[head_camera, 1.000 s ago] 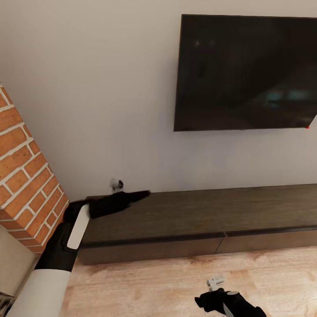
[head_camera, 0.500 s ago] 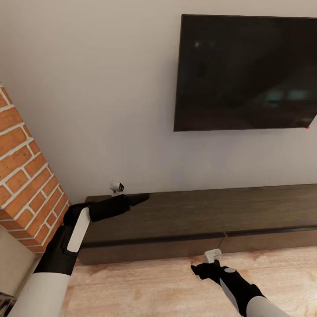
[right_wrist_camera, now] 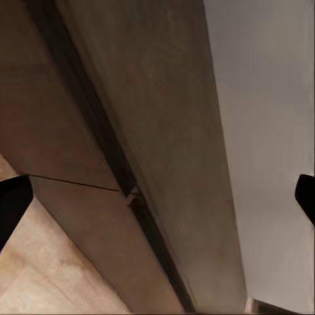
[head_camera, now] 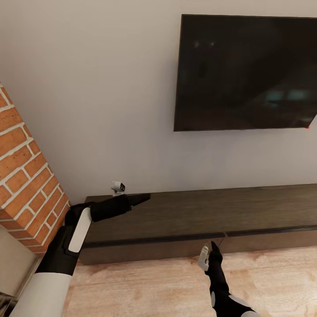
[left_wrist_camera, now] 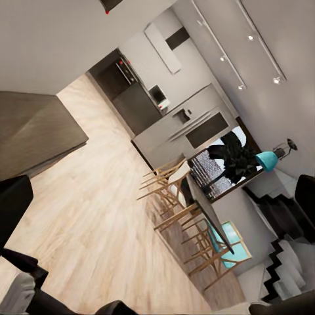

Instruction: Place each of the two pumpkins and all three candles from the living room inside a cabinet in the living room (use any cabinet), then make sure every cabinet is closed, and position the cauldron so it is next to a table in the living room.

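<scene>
- The cabinet (head_camera: 193, 215) runs across the lower part of the head frame, its drawer fronts shut; no pumpkins, candles or cauldron are in sight.
- The right tool (head_camera: 210, 255) sits low and centre, close to the seam between two drawer fronts. With no handles there, I judge a pull could slip off the front.
- In the right wrist frame its dark fingertips (right_wrist_camera: 13, 203) stand wide apart at opposite edges.
- The left tool (head_camera: 143, 198) hovers above the cabinet's left end; apart or together, I cannot tell.
</scene>
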### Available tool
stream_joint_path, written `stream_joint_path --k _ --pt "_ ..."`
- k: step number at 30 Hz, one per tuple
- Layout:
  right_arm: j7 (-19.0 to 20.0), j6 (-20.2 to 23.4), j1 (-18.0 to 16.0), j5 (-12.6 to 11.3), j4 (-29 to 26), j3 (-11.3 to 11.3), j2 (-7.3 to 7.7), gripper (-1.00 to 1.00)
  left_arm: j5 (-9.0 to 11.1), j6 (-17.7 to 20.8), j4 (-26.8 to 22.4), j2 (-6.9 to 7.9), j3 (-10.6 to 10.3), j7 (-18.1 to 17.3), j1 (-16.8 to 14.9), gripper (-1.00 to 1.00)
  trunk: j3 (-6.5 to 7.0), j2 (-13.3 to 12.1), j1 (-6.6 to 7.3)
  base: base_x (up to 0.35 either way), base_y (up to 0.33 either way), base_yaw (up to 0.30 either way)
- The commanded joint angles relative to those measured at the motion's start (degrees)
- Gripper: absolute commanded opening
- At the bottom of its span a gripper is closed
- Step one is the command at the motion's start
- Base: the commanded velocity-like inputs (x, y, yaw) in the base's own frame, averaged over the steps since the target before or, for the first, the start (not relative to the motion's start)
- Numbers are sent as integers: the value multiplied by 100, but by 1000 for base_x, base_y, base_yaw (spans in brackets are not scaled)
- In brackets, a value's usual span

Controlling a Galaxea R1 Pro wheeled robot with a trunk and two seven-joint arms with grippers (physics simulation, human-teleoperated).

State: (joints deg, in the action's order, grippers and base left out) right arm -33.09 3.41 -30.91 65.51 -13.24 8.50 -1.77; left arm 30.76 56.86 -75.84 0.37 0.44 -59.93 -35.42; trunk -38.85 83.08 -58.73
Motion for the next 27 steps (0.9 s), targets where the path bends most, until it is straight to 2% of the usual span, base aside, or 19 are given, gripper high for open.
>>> stream_joint_path --k 1,5,7,8,15,17,18,19,21,24,25,27 --pt "-77 0 3 17 31 1 -2 100 0 0 0 0 0 1 0 100 0 0 0 0 0 0" --pt "-703 10 14 141 315 2 -7 100 0 0 -1 -2 0 1 0 100 0 0 0 0 0 0" --pt "-972 11 15 408 452 -4 -7 100 0 0 -1 -2 0 3 0 100 0 0 0 0 0 0" --pt "-1267 11 17 639 648 -3 -7 100 0 0 -1 -2 0 0 0 100 0 0 0 0 0 0" --pt "-1599 11 21 758 870 4 -9 100 -14 0 -1 -2 -2 11 0 100 0 0 0 0 0 0" --pt "-1622 23 23 893 879 18 -37 100 -25 0 1 -11 -6 16 0 100 0 0 0 0 0 0" --pt "-1644 121 23 1092 882 50 -115 100 -34 0 0 -52 -7 21 0 100 0 0 0 0 0 0" --pt "-1650 192 23 1168 882 58 -143 100 -38 0 0 -72 -8 23 0 100 0 0 0 0 0 0" --pt "-1664 618 24 1431 884 79 -223 100 -46 0 -1 -153 -8 38 0 100 0 0 0 0 0 0" --pt "-1666 1164 24 1604 878 96 -391 100 -51 0 -1 -280 -49 102 0 100 0 0 0 0 0 0" --pt "-1667 1306 20 1628 872 98 -483 100 -52 0 -1 -342 -166 115 -2 100 0 0 0 0 0 0" --pt "-1671 1486 17 1627 867 99 -539 100 -52 2 -1 -365 -238 118 -5 100 0 0 0 0 0 0"
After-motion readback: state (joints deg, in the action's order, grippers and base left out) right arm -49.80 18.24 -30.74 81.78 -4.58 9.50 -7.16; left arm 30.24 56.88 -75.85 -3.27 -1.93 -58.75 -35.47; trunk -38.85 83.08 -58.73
